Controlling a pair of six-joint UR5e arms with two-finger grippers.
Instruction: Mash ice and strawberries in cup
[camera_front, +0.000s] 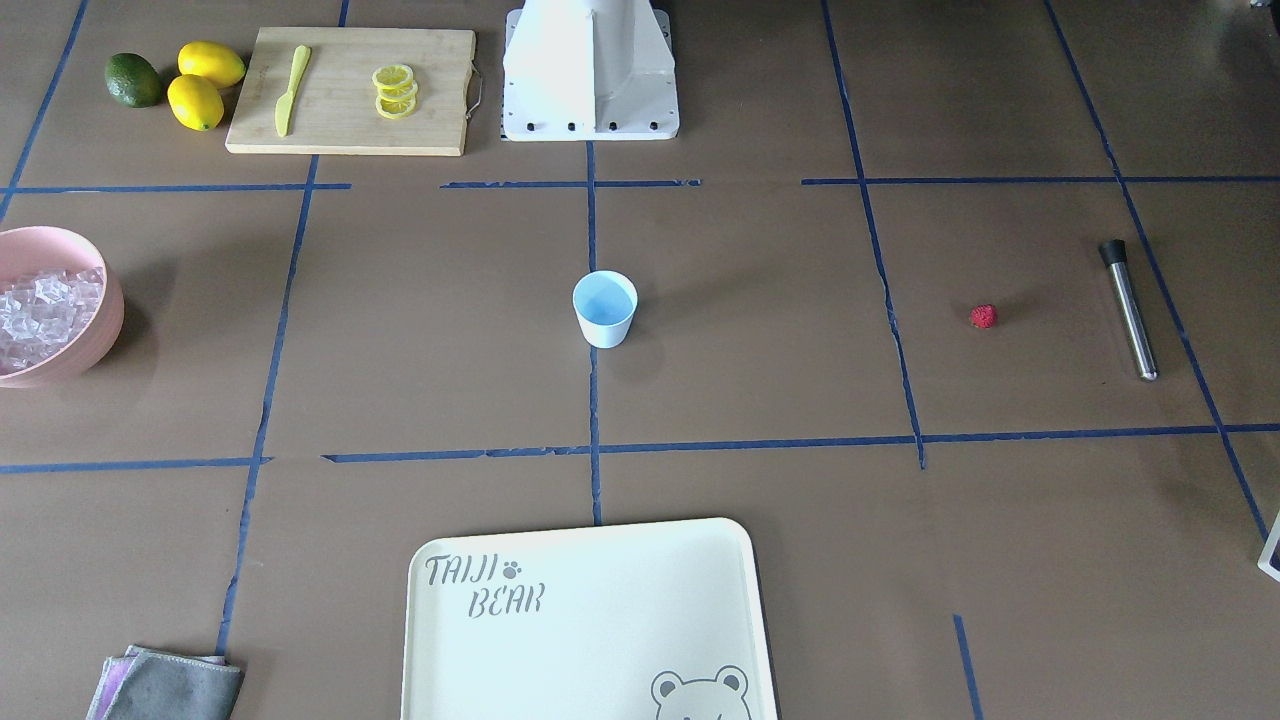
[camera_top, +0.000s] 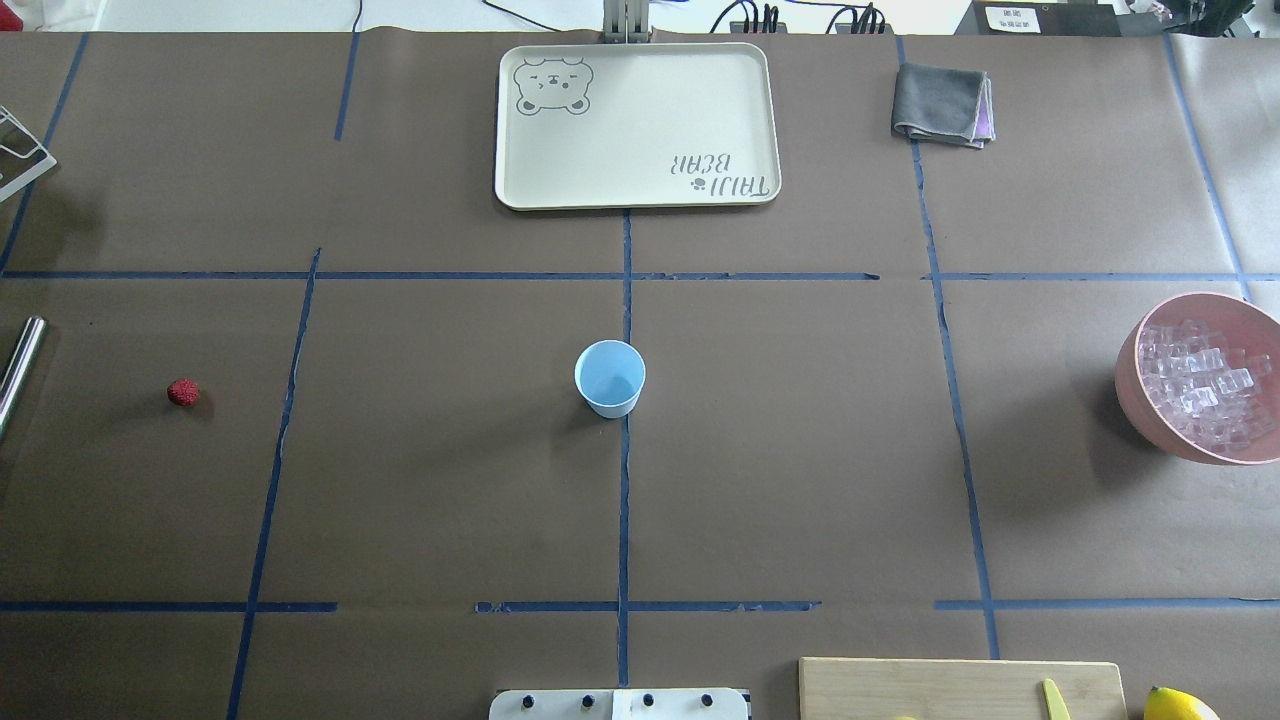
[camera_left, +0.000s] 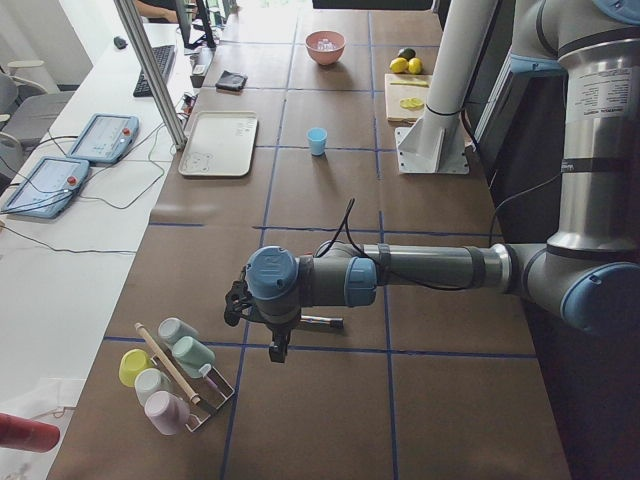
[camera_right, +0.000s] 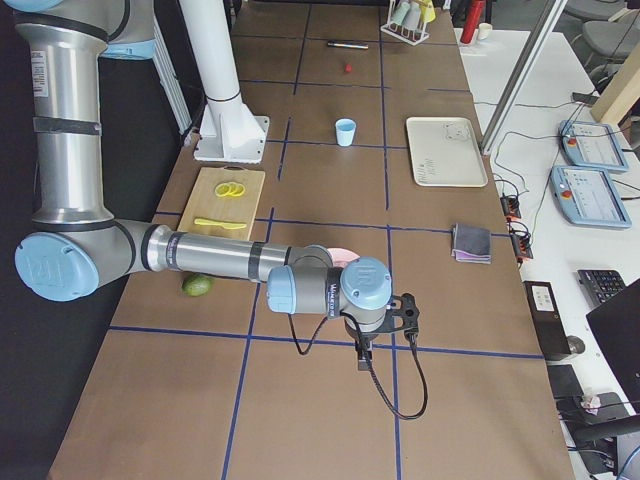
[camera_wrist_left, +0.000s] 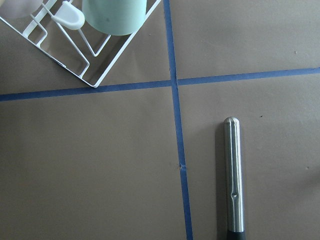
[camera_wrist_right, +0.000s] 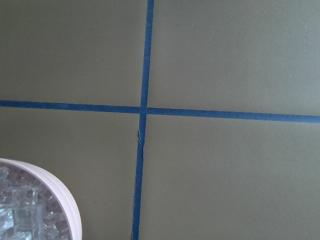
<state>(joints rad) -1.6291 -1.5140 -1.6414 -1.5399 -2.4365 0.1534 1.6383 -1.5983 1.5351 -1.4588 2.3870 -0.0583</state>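
The front-facing view shows a small pale blue tapered plastic cup (camera_front: 605, 308) upright at the middle of the brown paper-covered table (camera_front: 760, 330), on a blue tape line. A tiny red bumpy strawberry (camera_front: 984, 316) lies on the paper well apart toward the robot's left, with a slim steel rod with a black cap (camera_front: 1129, 308) lying flat beyond it. On the robot's right, a round pink bowl (camera_front: 95, 345) at the view's edge holds a heap of clear ice cubes (camera_front: 45, 310). Behind it, a pale wooden cutting board (camera_front: 340, 125) carries a yellow-green plastic knife (camera_front: 291, 88) and stacked lemon slices (camera_front: 395, 90). A cream rectangular tray (camera_front: 600, 620) printed with a bear sits at the near edge. The overhead view gives the same spread: cup central, strawberry far left, bowl of ice cubes far right. In the exterior left view, the left gripper (camera_left: 275, 350) hangs pointing down just beside the rod, near a white wire rack of pastel cups (camera_left: 218, 395); whether its fingers are spread or pressed together cannot be told. In the exterior right view, the right gripper (camera_right: 363, 358) hangs pointing down close to the bowl, which its arm largely hides; its fingers' state likewise cannot be told. The left wrist view looks down on the rod and a corner of the rack. The right wrist view catches the bowl's rim and ice in its lower left corner
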